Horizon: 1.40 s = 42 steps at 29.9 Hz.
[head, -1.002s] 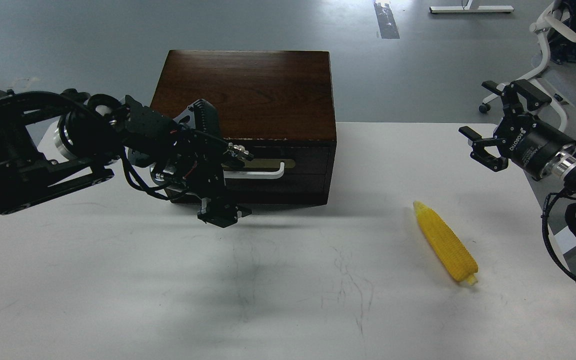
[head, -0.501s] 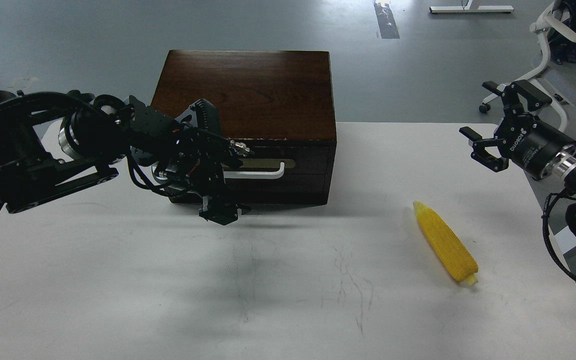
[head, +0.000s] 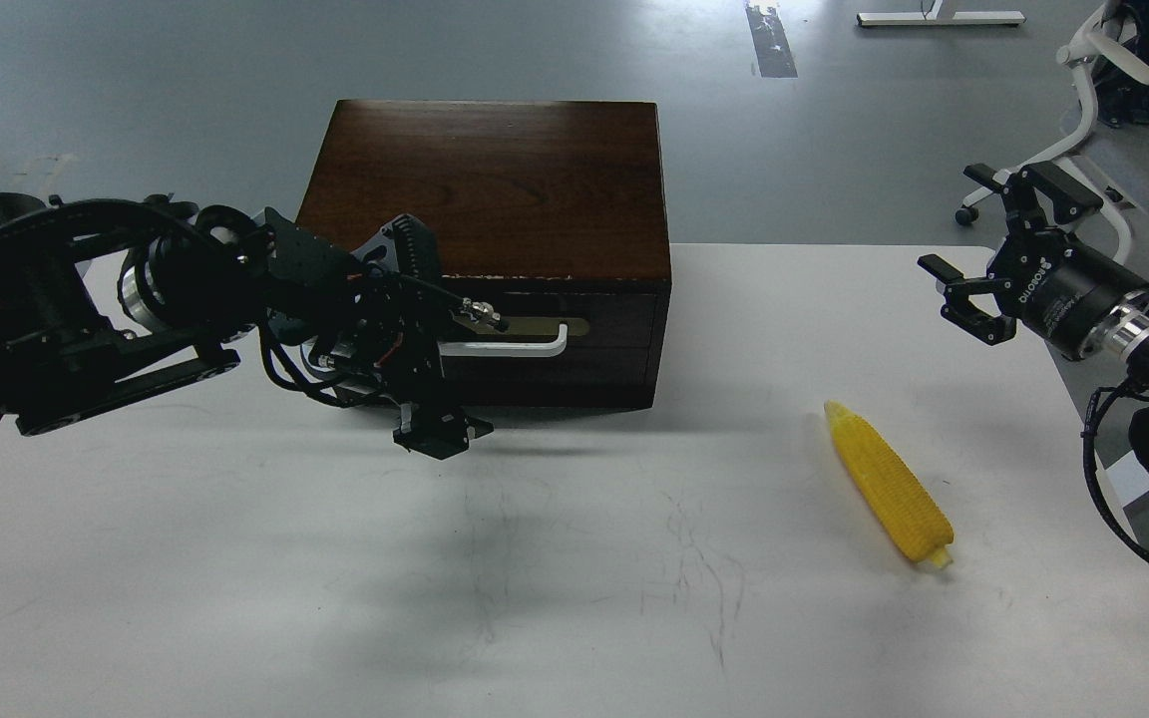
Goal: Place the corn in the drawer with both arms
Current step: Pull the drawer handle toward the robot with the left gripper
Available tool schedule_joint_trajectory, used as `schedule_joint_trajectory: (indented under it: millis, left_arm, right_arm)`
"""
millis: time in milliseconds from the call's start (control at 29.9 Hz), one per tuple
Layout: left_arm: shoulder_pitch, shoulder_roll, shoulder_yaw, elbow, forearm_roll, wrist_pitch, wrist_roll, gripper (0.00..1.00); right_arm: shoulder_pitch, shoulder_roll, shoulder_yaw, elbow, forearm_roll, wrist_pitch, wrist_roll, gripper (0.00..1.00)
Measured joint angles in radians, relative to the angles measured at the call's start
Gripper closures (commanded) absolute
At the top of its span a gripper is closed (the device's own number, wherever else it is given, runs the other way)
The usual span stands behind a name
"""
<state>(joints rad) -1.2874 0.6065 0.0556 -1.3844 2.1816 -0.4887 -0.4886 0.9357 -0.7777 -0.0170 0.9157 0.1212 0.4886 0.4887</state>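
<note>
I am viewing the scene from the head camera, and the dark wooden box (head: 485,189) is sitting at the far centre of the white tabletop (head: 235,598). Its drawer (head: 574,334) is lying flush with the box front, with the white bar handle (head: 510,346) running across the brass plate (head: 535,326).

My left arm is reaching in from the left edge and is crossing in front of the left part of the drawer face. The left claw (head: 440,434) is pointing down toward the tabletop just in front of the box, below the handle's left end. It is presenting as one dark mass (the two fingers are not separable at this angle), so I cannot tell how far apart they are standing, and I am not seeing anything gripped in them.

My right arm is entering from the right edge. The right claw (head: 978,254) is hanging over the far right corner of the tabletop with its fingers spread wide and nothing between them; the ROBOTIQ lettering is showing on its body.

The corn (head: 889,484) is lying flat on the tabletop at right, well apart from both claws and from the box. Its tapered tip is pointing toward the far side and its pale stub end is facing me.
</note>
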Motion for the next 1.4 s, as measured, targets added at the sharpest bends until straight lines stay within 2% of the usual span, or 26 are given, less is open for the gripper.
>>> schedule_joint_trajectory:
  millis: [334, 1068, 1402]
  left_arm:
    - [-0.010, 0.009, 0.048, -0.105, 0.002, 0.000, 0.002, 0.01]
    - [-0.011, 0.103, 0.053, -0.314, -0.079, -0.001, 0.001, 0.01]
    - [-0.016, 0.125, 0.051, -0.347, -0.118, -0.001, 0.001, 0.01]
  right_arm:
    - [-0.001, -0.010, 0.003, 0.000, 0.000, 0.000, 0.000, 0.01]
    - [-0.006, -0.015, 0.004, 0.000, 0.000, 0.000, 0.000, 0.01]
    - [-0.006, -0.016, 0.004, 0.000, 0.000, 0.000, 0.000, 0.01]
